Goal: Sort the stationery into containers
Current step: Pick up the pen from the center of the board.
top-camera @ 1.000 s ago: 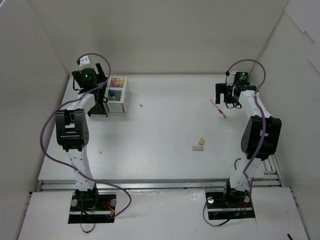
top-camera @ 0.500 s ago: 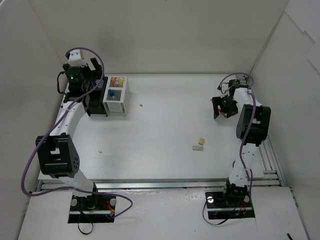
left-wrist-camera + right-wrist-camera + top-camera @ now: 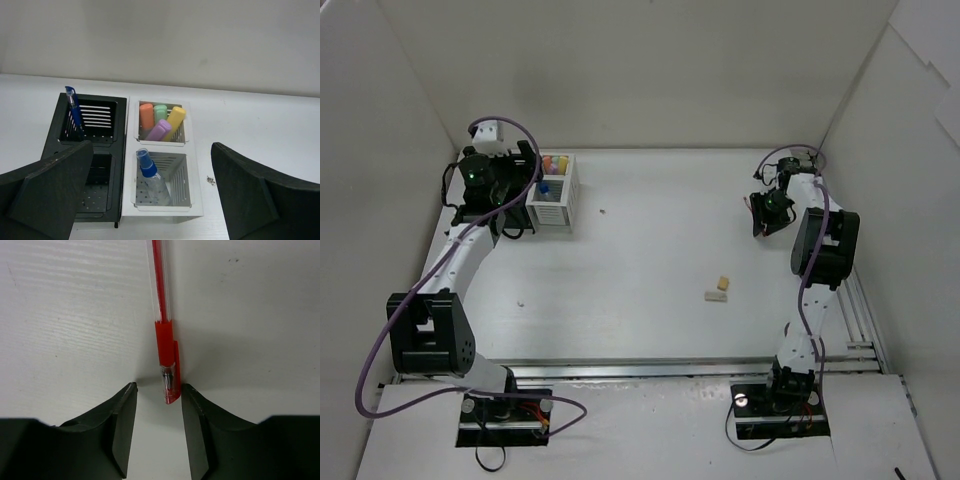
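Left gripper (image 3: pixel 152 149) wide open, holding nothing, hovering over the near side of the paired organizers at the bench's (image 3: pixel 640 240) far left. Black organizer (image 3: pixel 122 150) on the left: blue pen (image 3: pixel 75 110) upright in its far compartment. White organizer (image 3: pixel 131 165) touching it on the right. Its far compartment holds the orange (image 3: pixel 146 117), green (image 3: pixel 160 112), purple (image 3: pixel 159 131) and yellow (image 3: pixel 175 120) highlighters, leaning together. Its near compartment holds the blue-capped bottle (image 3: pixel 148 167), tilted.

Mid-bench, right of centre: two erasers (image 3: pixel 719 289) just beside each other, well apart from both grippers.

Far right: red pen (image 3: pixel 164 340) flat on the bench. Right gripper (image 3: pixel 159 387) down at bench level, jaws partly narrowed and straddling the pen's capped end. Not clamped: bare bench shows between the left finger (image 3: pixel 122 430) and the cap, while the right finger (image 3: pixel 197 430) is just beside the cap. The rest of the pen runs out away from the gripper.
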`<move>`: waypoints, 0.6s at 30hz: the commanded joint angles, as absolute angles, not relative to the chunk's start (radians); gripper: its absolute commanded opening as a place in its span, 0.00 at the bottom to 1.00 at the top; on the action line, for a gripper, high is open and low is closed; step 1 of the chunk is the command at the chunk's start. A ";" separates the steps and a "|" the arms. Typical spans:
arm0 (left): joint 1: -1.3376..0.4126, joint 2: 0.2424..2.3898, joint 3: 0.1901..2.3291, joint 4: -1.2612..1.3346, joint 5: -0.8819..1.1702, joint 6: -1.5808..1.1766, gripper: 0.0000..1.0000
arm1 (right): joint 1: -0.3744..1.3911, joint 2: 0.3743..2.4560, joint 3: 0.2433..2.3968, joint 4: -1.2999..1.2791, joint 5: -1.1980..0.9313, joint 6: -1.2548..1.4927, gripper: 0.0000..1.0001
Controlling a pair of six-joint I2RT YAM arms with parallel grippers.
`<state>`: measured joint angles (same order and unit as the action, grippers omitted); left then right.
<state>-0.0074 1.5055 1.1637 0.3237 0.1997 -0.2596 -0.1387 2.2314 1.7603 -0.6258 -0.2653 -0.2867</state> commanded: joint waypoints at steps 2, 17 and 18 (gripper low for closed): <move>-0.034 1.411 1.178 0.356 0.204 -0.201 1.00 | -0.146 2.247 1.827 -0.653 -0.233 -0.255 0.41; -0.135 1.364 1.199 0.252 0.435 0.052 1.00 | -0.134 2.174 1.805 -0.666 -0.458 -0.333 0.00; -0.156 1.373 1.222 0.157 0.474 0.104 1.00 | -0.130 2.154 1.805 -0.676 -0.468 -0.330 0.00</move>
<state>-0.0963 1.3884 1.1374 0.2459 0.2924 -0.0666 -0.1406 2.2623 1.8072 -0.6319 -0.3504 -0.3058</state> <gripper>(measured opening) 0.996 0.106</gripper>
